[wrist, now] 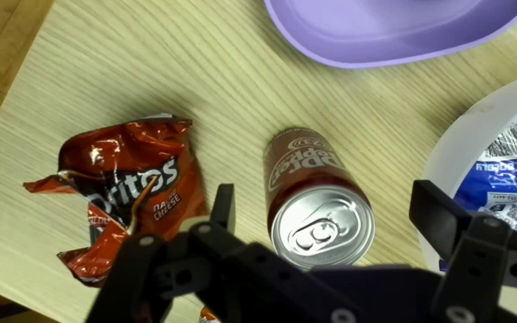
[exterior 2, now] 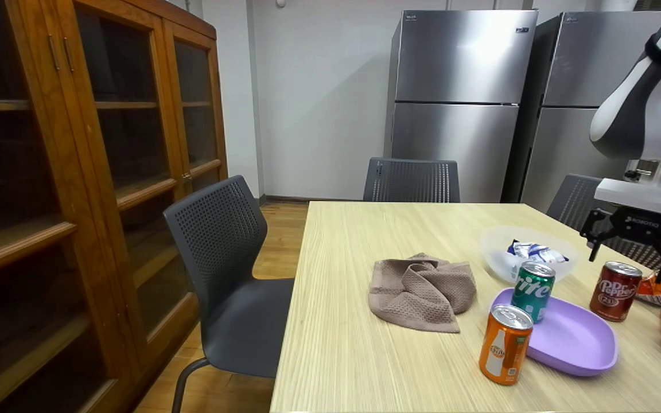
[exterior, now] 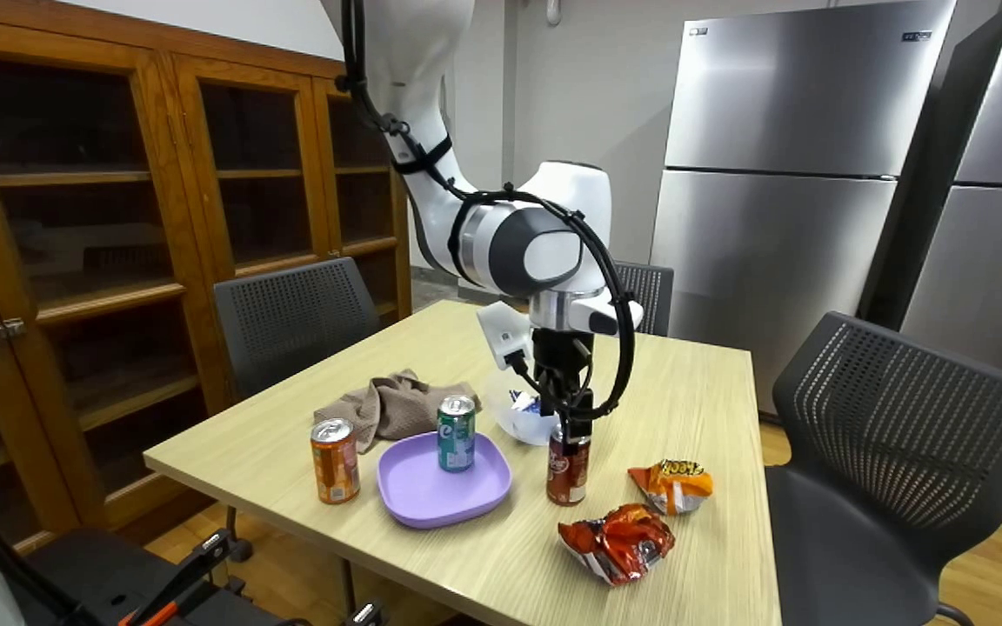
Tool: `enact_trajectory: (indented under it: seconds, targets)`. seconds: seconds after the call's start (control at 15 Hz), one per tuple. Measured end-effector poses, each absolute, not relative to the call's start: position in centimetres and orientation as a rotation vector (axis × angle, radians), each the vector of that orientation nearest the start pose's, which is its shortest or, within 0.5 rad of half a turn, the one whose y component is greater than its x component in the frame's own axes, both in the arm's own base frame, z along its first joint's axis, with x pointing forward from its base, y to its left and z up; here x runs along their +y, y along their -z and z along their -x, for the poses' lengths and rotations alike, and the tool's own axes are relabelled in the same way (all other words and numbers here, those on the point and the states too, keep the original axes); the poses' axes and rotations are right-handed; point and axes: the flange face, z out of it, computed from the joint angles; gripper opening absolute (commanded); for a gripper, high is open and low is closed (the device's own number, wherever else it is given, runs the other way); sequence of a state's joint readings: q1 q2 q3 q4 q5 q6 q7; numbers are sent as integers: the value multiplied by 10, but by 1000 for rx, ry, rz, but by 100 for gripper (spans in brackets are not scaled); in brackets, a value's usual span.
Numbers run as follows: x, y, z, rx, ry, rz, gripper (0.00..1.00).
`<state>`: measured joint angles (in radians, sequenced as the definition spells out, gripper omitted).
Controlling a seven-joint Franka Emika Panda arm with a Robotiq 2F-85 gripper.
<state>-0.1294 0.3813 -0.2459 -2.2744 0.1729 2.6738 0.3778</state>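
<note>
One can, the green one (exterior 2: 532, 289), already stands upright on the purple tray (exterior 2: 580, 338), and a blue-and-white packet (wrist: 507, 179) lies in the translucent bowl (wrist: 460, 134), so those two look settled. The thing being worked on now seems to be the Dr Pepper can (exterior 2: 615, 291), upright on the table (exterior 2: 353, 344), between the bowl and the Doritos bag (wrist: 137, 175) and apart from the tray. Over it, pointing down, is the gripper (wrist: 323, 208), its fingers (wrist: 225, 204) spread wide with nothing held: in the wrist view a strip of table shows between the can and each finger (how far down they reach beside the can's rim is hard to judge from any of the views). My reading is that the lining-up is largely done, since the can sits roughly midway in the gap, while the grip itself is not made; the can's base rests on the table, so nothing that depends on a grip has been achieved for it yet. Elsewhere, the orange can (exterior: 336, 461) stands just beside the tray, an orange packet (exterior: 675, 487) lies near the Doritos bag, and a brown cloth (exterior: 401, 407) is bunched beyond the tray in an exterior view; none of the three is touched by the gripper.
</note>
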Motion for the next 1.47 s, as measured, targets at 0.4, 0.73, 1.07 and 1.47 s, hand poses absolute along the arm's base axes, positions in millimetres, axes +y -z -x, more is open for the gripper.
enact_trajectory:
  seconds: [0.4, 0.73, 1.07, 1.47]
  targets:
    - [-218, -182, -505, 1434, 50, 2804, 100]
    - [-223, -173, -506, 1453, 36, 2806, 47]
    - [-224, -173, -507, 1455, 39, 2806, 38]
    - [-217, -183, -506, 1437, 70, 2809, 38]
